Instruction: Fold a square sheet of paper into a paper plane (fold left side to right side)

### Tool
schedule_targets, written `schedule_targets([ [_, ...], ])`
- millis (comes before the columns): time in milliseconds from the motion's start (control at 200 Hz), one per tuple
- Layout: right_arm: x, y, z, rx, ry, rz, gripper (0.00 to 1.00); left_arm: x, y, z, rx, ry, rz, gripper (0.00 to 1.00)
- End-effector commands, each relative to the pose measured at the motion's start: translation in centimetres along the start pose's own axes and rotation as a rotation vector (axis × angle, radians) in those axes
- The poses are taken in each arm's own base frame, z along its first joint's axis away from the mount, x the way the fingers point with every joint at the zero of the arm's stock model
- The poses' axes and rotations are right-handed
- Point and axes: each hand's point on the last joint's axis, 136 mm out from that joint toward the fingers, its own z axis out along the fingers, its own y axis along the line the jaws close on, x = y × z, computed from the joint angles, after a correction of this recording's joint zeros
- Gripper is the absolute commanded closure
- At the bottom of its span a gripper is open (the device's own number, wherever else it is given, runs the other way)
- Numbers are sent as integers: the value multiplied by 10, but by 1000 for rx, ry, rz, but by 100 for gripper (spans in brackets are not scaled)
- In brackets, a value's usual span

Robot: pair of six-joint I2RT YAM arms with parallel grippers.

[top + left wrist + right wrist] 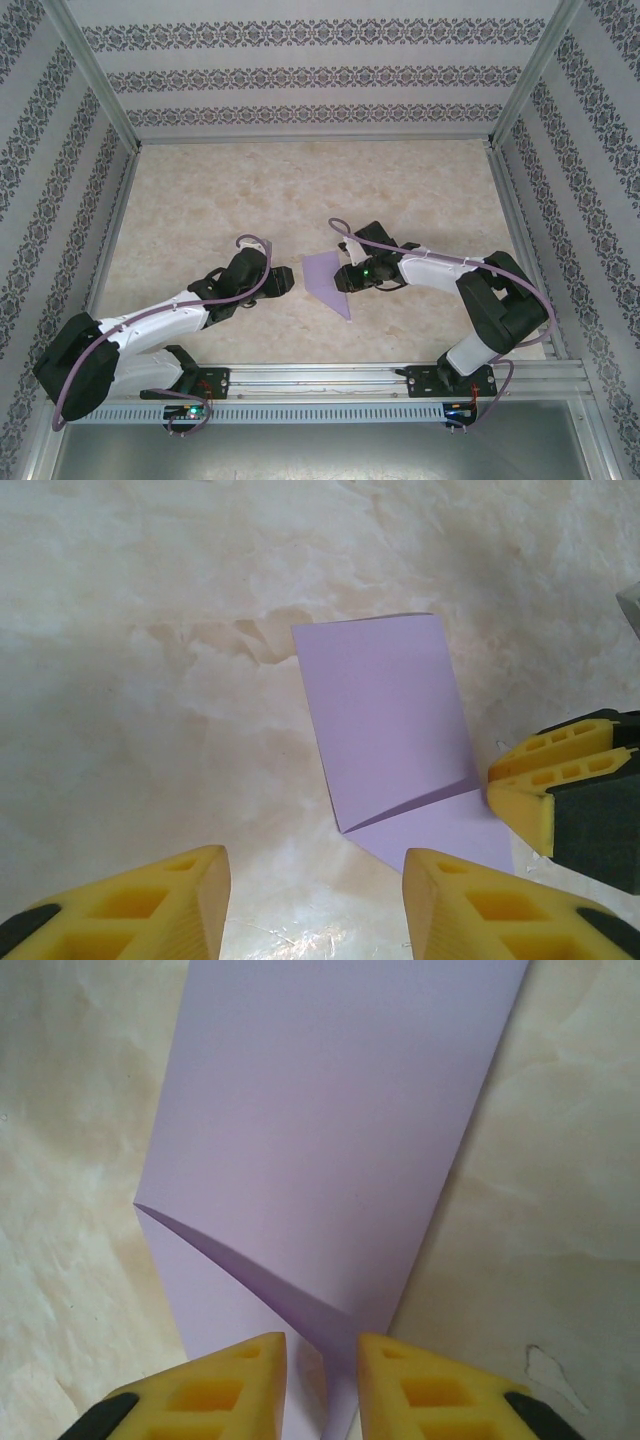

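The square sheet of paper is lavender and lies mid-table, partly folded, with one flap resting slantwise over the lower layer. No finished paper plane shape shows. My left gripper sits just left of the sheet. Its jaws are open over bare table, with the sheet's near corner beside the right finger. My right gripper is at the sheet's right edge. Its yellow fingers stand a narrow gap apart, straddling the lifted edge of the sheet, which they do not visibly touch. The right gripper's fingertips also appear in the left wrist view.
The marbled beige tabletop extends far behind the paper. Patterned walls with metal frame posts enclose three sides. A metal rail at the near edge carries both arm bases.
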Motion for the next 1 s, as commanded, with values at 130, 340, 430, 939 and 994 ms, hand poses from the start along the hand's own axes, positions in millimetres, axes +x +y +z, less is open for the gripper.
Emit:
schedule_targets([
  [130, -9, 7, -13, 11, -44, -33, 96, -6, 7, -4, -8, -20, -44, 48],
  [340, -6, 7, -23, 8, -68, -25, 100, -10, -1, 2, 66, -26, -111, 44],
  [430, -5, 8, -27, 5, -81, -23, 100, -11, -9, 6, 115, -16, -139, 44],
  [939, -2, 6, -38, -7, -131, 4, 100, -13, -39, 60, 241, 103, -187, 46],
  [994, -2, 7, -38, -11, -129, 5, 100, -14, -41, 66, 249, 115, -184, 48],
])
